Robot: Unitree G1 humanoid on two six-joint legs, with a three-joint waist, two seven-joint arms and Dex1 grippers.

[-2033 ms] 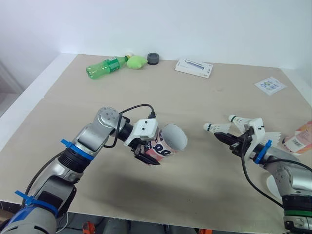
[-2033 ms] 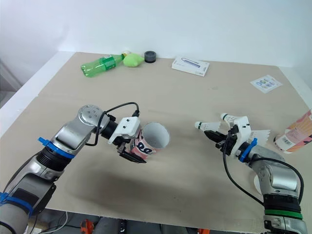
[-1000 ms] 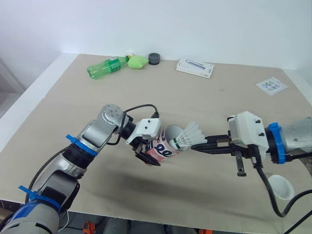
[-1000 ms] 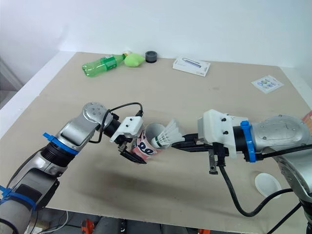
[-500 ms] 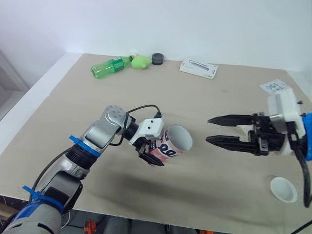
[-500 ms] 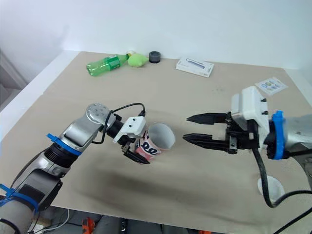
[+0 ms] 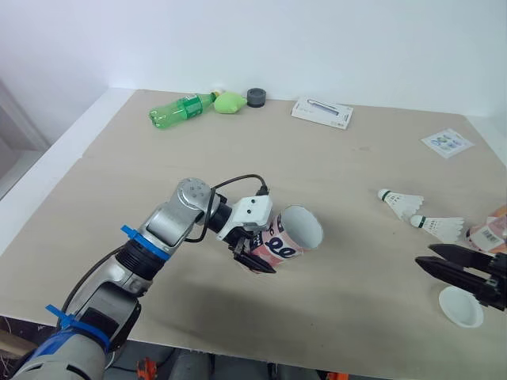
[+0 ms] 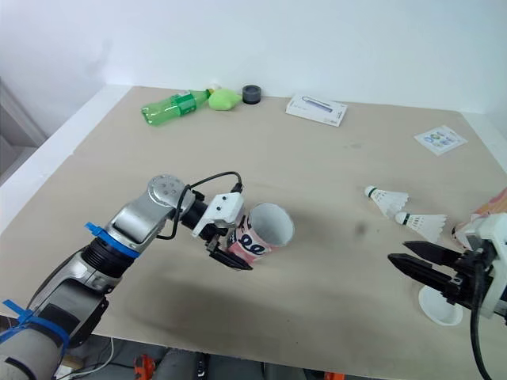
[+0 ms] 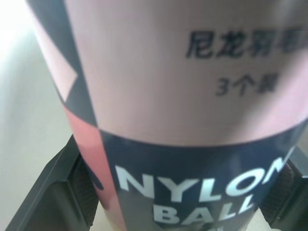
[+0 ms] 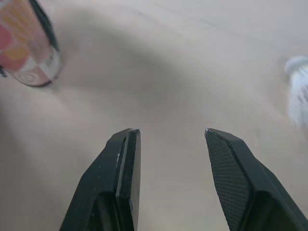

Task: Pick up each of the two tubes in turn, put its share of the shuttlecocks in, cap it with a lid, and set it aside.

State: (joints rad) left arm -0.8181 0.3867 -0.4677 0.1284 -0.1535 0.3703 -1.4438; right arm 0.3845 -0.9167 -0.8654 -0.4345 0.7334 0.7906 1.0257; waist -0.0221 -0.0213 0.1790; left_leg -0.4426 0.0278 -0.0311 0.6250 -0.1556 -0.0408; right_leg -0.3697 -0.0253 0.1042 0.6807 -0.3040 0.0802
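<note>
A pink and dark "NYLON BALL" tube (image 7: 291, 236) hangs tilted above the table, its open mouth turned to the right. My left gripper (image 7: 257, 255) holds its lower end, and the fingers (image 9: 53, 192) flank the tube (image 9: 183, 96) in the left wrist view. What lies inside is hidden. My right gripper (image 7: 425, 256) is open and holds nothing, low near the front right. Two white shuttlecocks (image 7: 400, 202) (image 7: 437, 226) lie just beyond it. A white lid (image 7: 461, 306) rests by the front edge. A second tube (image 7: 489, 231) stands at the right edge.
Along the back stand a green bottle (image 7: 178, 109), a green lump (image 7: 230, 100), a dark round cap (image 7: 255, 96) and a white flat box (image 7: 322, 112). A sticker sheet (image 7: 447, 142) lies at the back right. Bare tabletop stretches between the held tube and my right gripper.
My right gripper carried a shuttlecock to the tube's mouth, opened, and has drawn back to the right and down, empty. The left gripper still holds the tube. The camera has shifted.
</note>
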